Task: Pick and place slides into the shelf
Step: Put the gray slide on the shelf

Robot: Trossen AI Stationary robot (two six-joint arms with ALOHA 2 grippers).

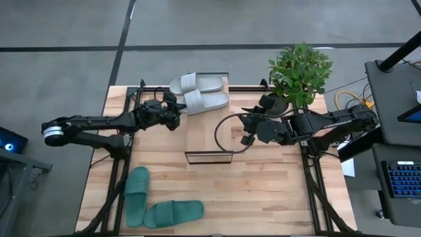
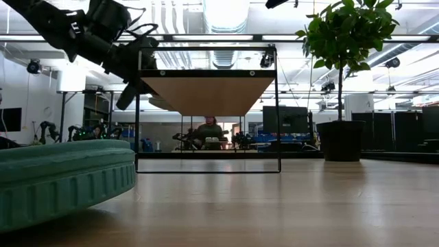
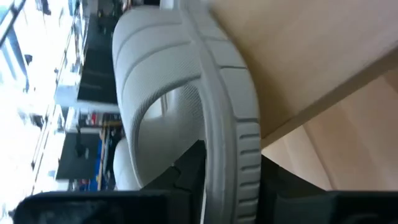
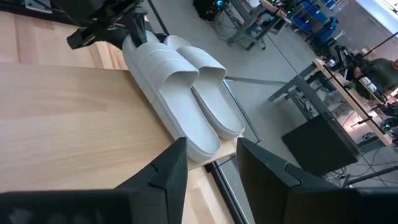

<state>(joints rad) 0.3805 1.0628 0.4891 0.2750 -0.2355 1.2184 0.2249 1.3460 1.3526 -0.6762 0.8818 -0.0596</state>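
Two pale grey-white slides (image 1: 197, 83) (image 1: 208, 100) lie side by side, soles down, on the far end of the shelf (image 1: 207, 135), whose light plank top also fills the right wrist view (image 4: 62, 124). My left gripper (image 1: 176, 110) is at the shelf's left edge, shut on the nearer white slide (image 4: 180, 102). My right gripper (image 1: 247, 131) hovers open by the shelf's right side, touching nothing. Two teal slides (image 1: 137, 192) (image 1: 174, 212) lie on the table near its near-left corner. One teal slide (image 2: 62, 178) looms close in the low view. My left gripper holds the nearer white slide by its side rim (image 3: 230, 149) at the strap end, pinched between the two fingers: one finger (image 3: 186, 171) on the footbed side by the strap, the other (image 3: 277, 183) outside the sole. It comes from the table's left. The slide lies on the shelf top.
A potted plant (image 1: 299, 69) stands at the table's far right, close behind my right arm. The shelf's thin dark frame (image 2: 206, 165) stands on the tabletop centre. Bare tabletop (image 1: 263, 197) lies on the near right side. A person sits far off in the room (image 2: 209, 130).
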